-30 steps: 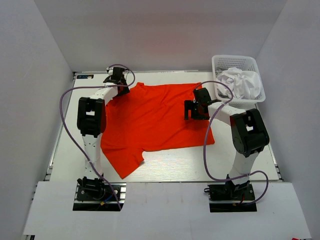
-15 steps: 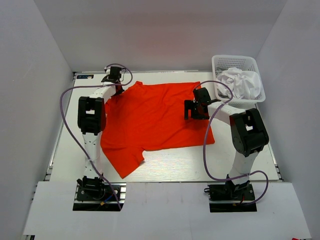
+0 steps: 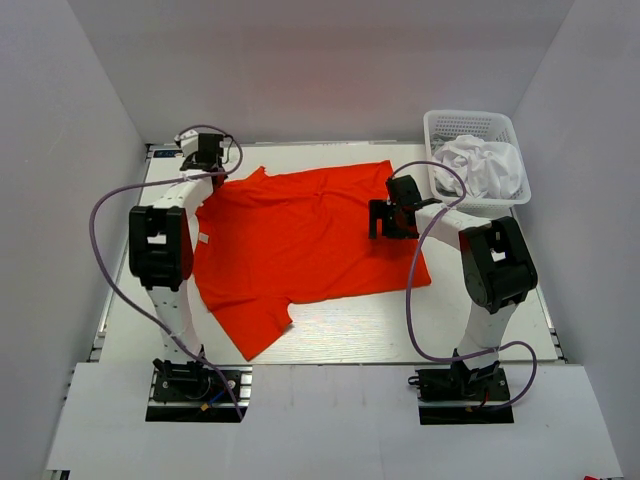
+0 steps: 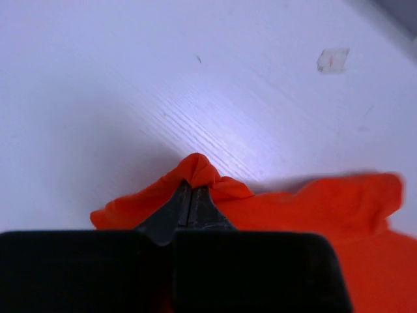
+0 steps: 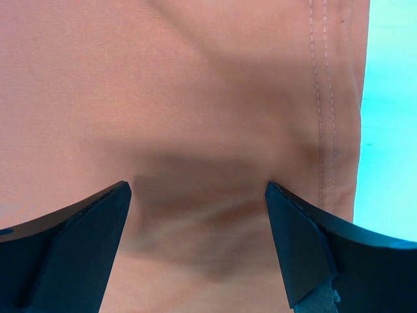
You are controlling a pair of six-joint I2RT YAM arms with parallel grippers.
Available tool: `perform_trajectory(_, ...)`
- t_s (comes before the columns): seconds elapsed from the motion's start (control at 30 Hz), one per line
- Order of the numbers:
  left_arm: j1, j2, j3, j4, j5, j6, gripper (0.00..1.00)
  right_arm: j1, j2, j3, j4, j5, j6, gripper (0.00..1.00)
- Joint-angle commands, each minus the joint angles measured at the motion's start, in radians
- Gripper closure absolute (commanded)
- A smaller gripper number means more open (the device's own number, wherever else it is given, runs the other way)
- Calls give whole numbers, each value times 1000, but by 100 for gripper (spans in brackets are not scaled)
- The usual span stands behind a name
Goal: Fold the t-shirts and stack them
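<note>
White table [image 3: 350,335]: left pincer [image 4: 191,189] pinches orange-red t-shirt [image 3: 300,235]; right pincer [image 5: 197,189] gapes above.

I can read no text, number or brand anywhere in my views. The closest thing to a label is a small pale sticker [image 4: 333,60] on the white table [image 4: 98,78], at the far right of the left wrist view. It carries a faint reddish mark, too blurred for me to make out. In the top view a tiny white patch [image 3: 203,238] sits at the left edge of the orange-red t-shirt [image 3: 300,230], and a small dark plate [image 3: 170,153] sits at the far left corner of the table. Both are too small for me to tell whether they bear any writing.
</note>
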Motion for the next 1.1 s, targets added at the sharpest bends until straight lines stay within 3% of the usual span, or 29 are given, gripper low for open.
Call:
perform_trajectory(0.0, 12, -112, 12, 4, -92, -119, 100, -10, 52, -39, -71, 25, 17, 10)
perform_trajectory(0.13, 22, -16, 164, -160, -131, -168, 80, -9, 52, -33, -68, 20, 14, 10)
perform_trajectory(0.17, 22, 1, 190, -227, -141, -168, 65, -9, 52, -32, -69, 21, 12, 10)
perform_trajectory(0.2, 22, 15, 210, -243, -131, -168, 27, -9, 51, -33, -69, 21, 9, 10)
perform_trajectory(0.27, 22, 26, 256, -268, -114, -147, 1, -5, 49, -32, -69, 12, 5, 10)
perform_trajectory(0.33, 22, 40, 284, -277, -88, -136, 1, -7, 42, -32, -69, 11, 5, 10)
perform_trajectory(0.6, -1, 32, 261, -58, 311, 159, 1, -7, 34, -22, -63, -3, -4, 10)
perform_trajectory(0.73, -11, 118, 331, -70, 507, 199, 1, -5, 38, -12, -68, -5, -1, 10)
perform_trajectory(0.8, -11, 146, 356, -107, 518, 199, 1, -5, 38, -12, -71, -14, -3, 10)
perform_trajectory(0.87, -20, 137, 316, -130, 527, 186, 1, -5, 32, -13, -69, -21, 0, 10)
perform_trajectory(1.0, -31, -6, -25, 12, 557, 174, 1, -10, 38, -1, -69, -14, 6, 10)
perform_trajectory(1.07, -40, -56, -115, 54, 557, 137, 1, -10, 45, 13, -75, -2, 23, 10)
